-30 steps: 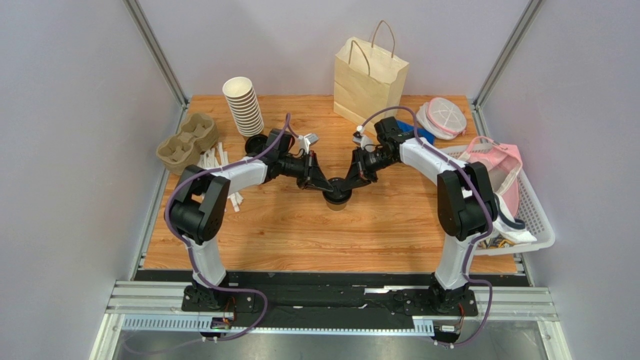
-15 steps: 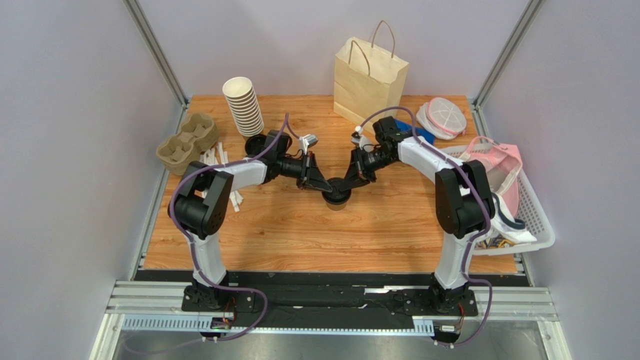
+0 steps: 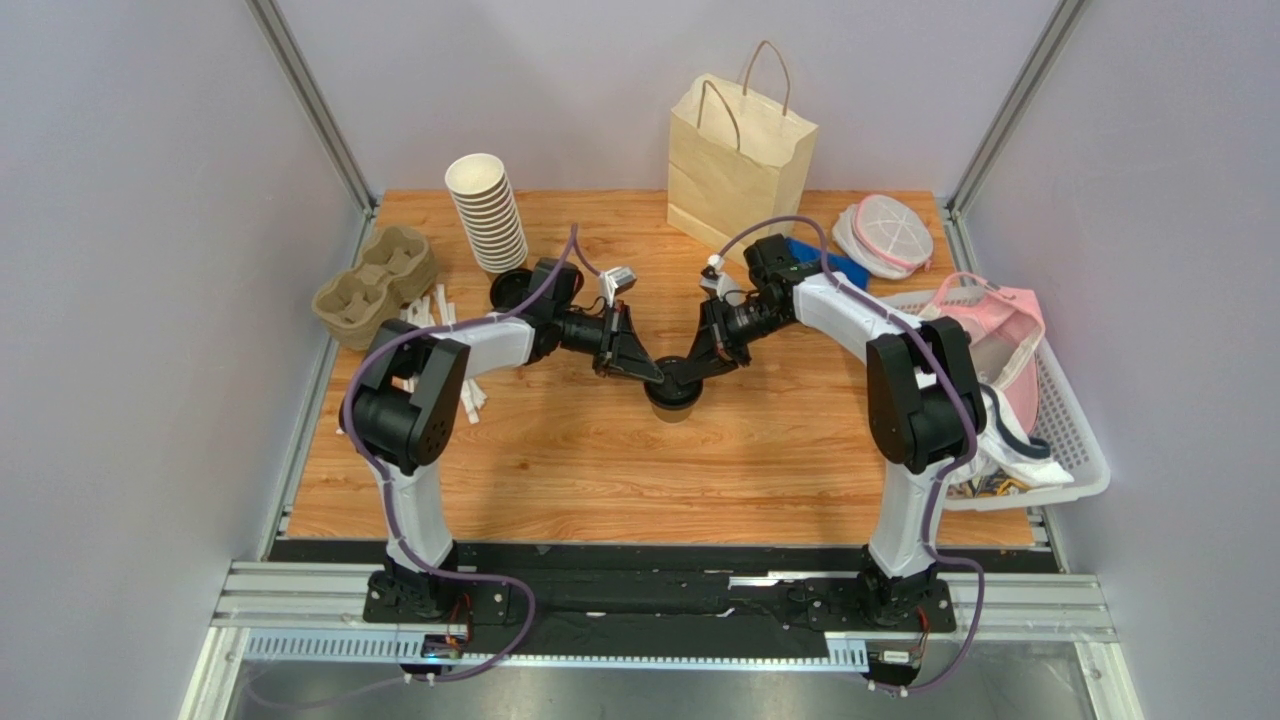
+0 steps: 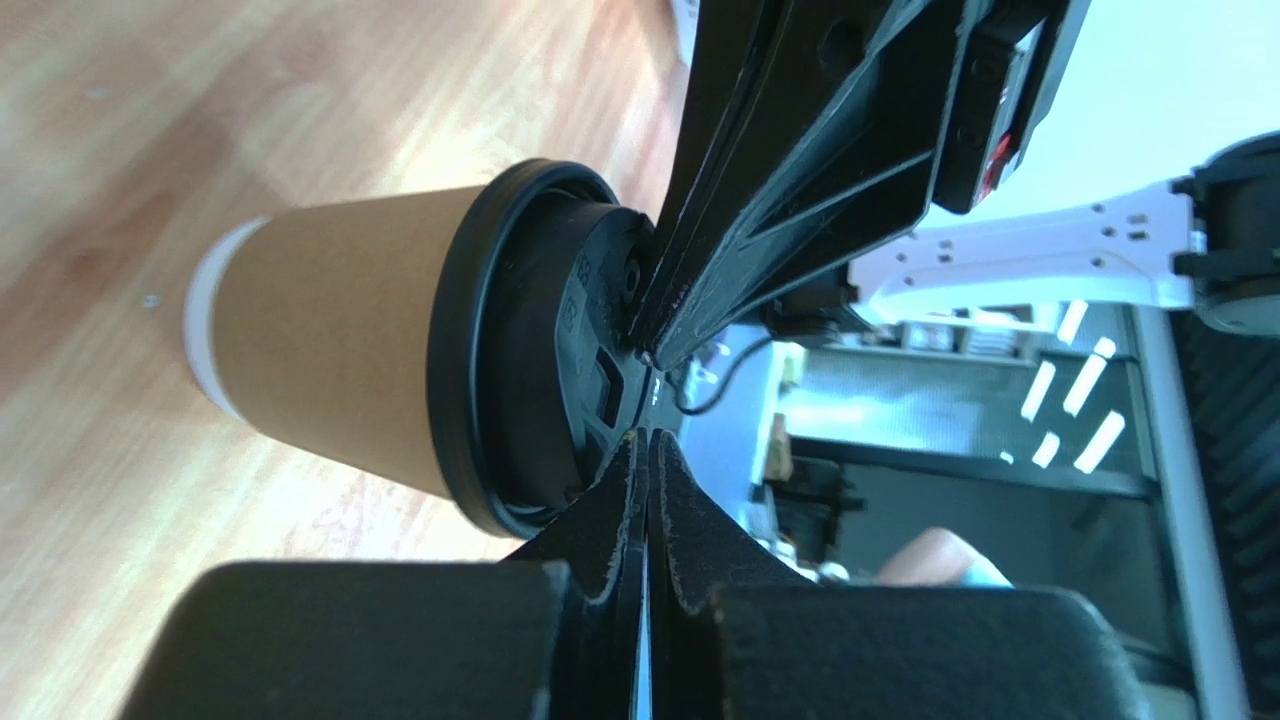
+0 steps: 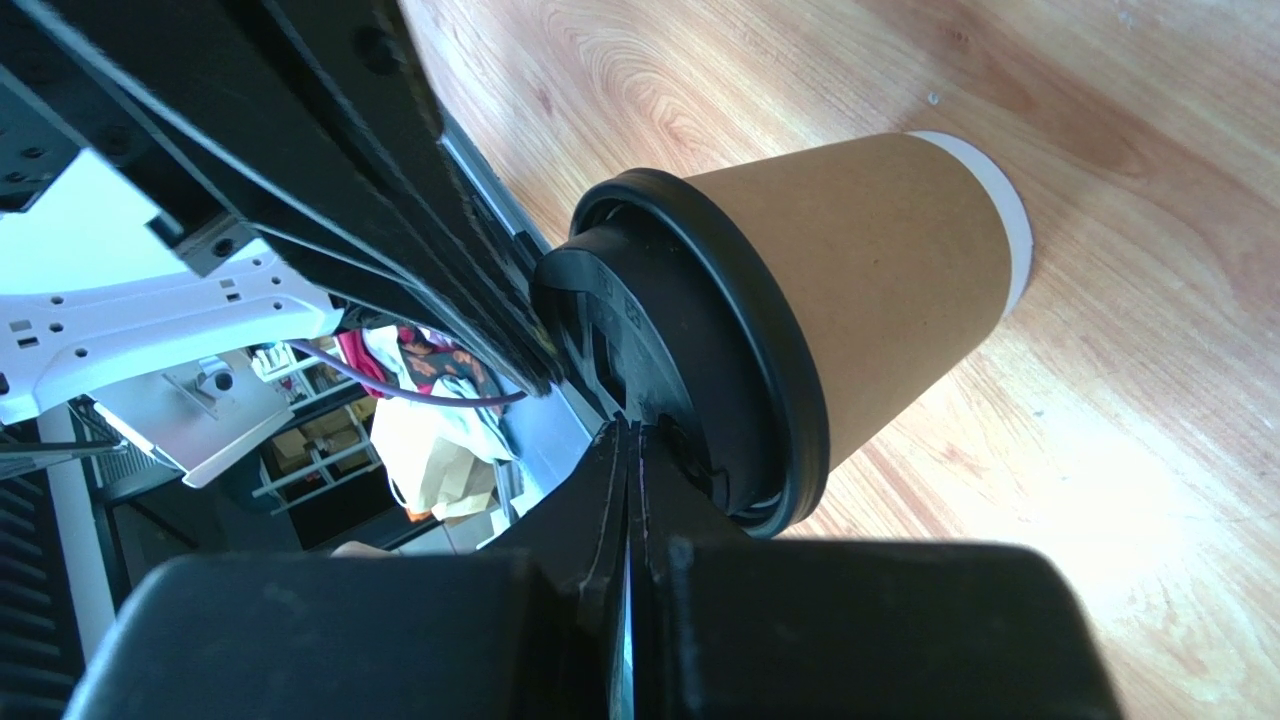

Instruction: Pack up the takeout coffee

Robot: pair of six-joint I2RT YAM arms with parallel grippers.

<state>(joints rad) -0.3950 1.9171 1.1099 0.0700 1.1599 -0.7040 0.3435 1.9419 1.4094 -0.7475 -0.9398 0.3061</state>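
Observation:
The takeout coffee (image 3: 672,396), a brown kraft cup (image 4: 346,353) with a black lid (image 4: 526,345), stands upright mid-table. My left gripper (image 3: 649,375) reaches in from the left, shut, and its closed tips (image 4: 649,435) rest on the lid's top. From the right comes my right gripper (image 3: 691,371), also shut, its closed tips (image 5: 628,431) on the same lid (image 5: 706,345) above the cup wall (image 5: 887,285). The two grippers meet tip to tip over the lid. Neither holds anything between its fingers.
A kraft paper bag (image 3: 741,147) stands open at the back centre. At the back left are a stack of lidless cups (image 3: 487,210), loose black lids (image 3: 511,288) and a pulp cup carrier (image 3: 373,279). A white basket (image 3: 1059,428) sits at the right edge.
Almost nothing. Both arms have shifted very slightly while their shut tips stay on the lid. The cup has not moved.

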